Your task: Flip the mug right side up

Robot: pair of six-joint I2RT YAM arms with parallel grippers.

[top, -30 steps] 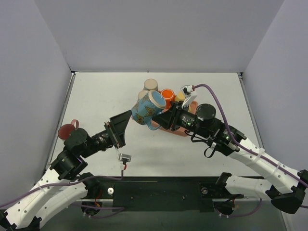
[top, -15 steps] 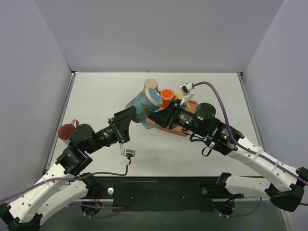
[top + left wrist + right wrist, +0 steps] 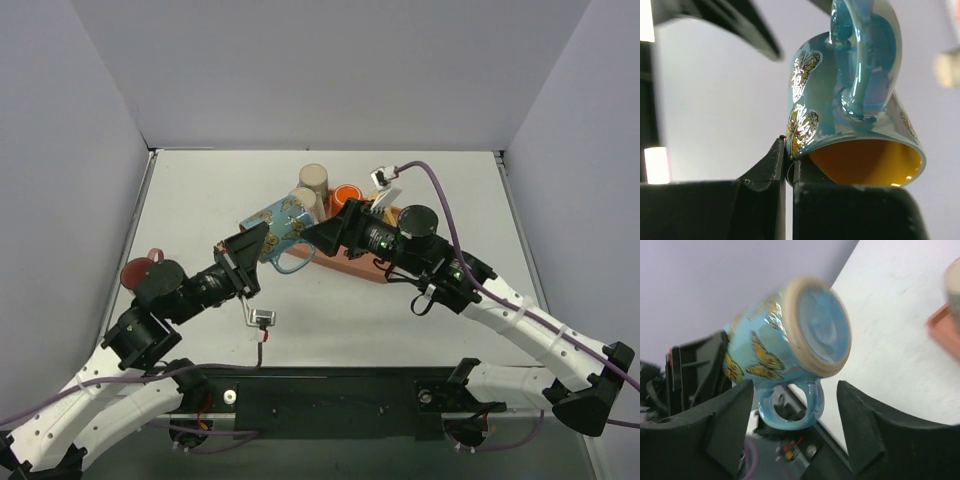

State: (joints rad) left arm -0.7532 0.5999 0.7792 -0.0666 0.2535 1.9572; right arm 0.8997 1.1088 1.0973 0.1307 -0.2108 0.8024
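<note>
The mug (image 3: 281,222) is light blue with yellow butterflies and a yellow inside, and it hangs on its side above the table between the two arms. My left gripper (image 3: 254,246) is shut on its rim: in the left wrist view the mug (image 3: 850,90) has its wall pinched in the left gripper (image 3: 789,150), one finger inside and one outside. The right wrist view faces the mug's (image 3: 790,335) base, with the handle pointing down. My right gripper (image 3: 795,389) stands open around that handle, its fingers (image 3: 860,420) apart from it.
An orange-red tray (image 3: 352,268) lies behind the right gripper (image 3: 318,234), with two beige cups (image 3: 313,180) and an orange cup (image 3: 348,195) by it. A red mug (image 3: 140,270) stands at the table's left edge. A small grey camera is fixed to the left arm's wrist.
The left gripper has shut on the mug's rim and the right gripper has opened off the handle. The mug has moved left, tipping further onto its side.
</note>
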